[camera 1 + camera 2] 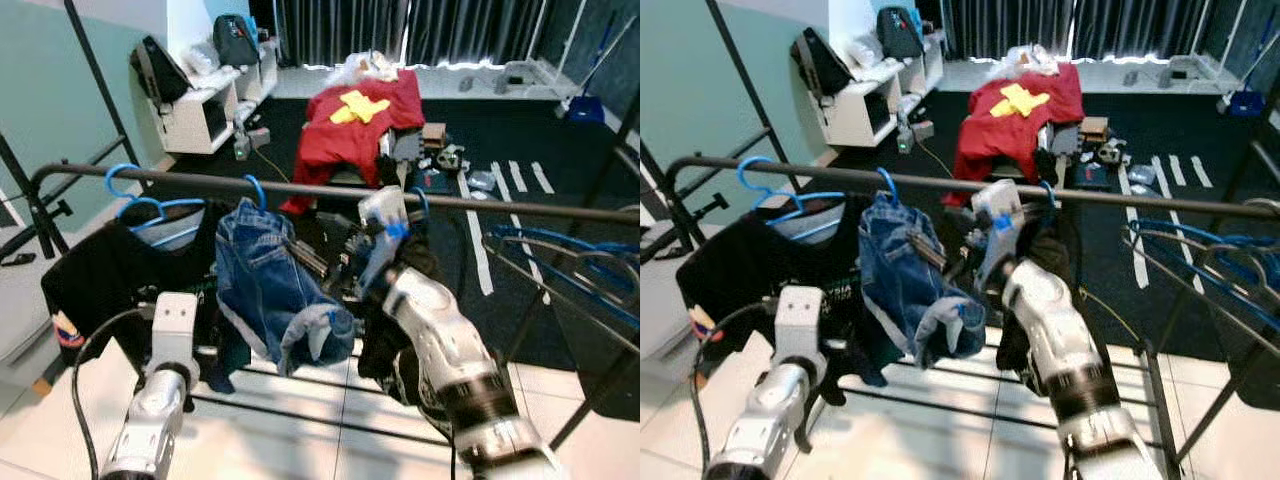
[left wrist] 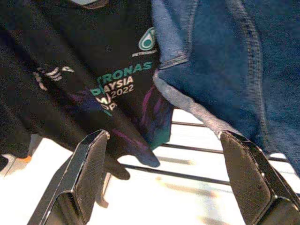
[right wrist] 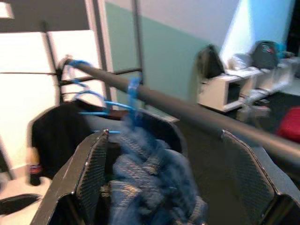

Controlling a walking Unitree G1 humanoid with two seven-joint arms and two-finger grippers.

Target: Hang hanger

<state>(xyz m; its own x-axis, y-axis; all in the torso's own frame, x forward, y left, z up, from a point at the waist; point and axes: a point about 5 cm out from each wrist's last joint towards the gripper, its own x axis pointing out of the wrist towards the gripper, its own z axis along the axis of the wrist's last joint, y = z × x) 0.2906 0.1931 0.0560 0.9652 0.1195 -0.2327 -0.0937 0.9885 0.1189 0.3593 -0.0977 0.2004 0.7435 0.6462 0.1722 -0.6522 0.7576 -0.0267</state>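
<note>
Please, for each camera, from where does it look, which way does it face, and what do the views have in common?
Left eye view: from the head, forward and down at the rail with the jeans; both silver arms show.
Right eye view: same scene, slightly shifted; right gripper up by the rail.
Left wrist view: along the left gripper, fingers apart, toward the black T-shirt and the jeans.
Right wrist view: along the right gripper's open fingers toward rail, jeans and blue hanger.
Shared: all four show the jeans.

Bare rail (image 1: 520, 207) stretches open toward the robot's right, past a blue hook (image 1: 418, 200); jeans (image 1: 270, 285) and a black shirt (image 1: 110, 270) crowd the left, with spare hangers (image 1: 570, 262) blocking the far right.
</note>
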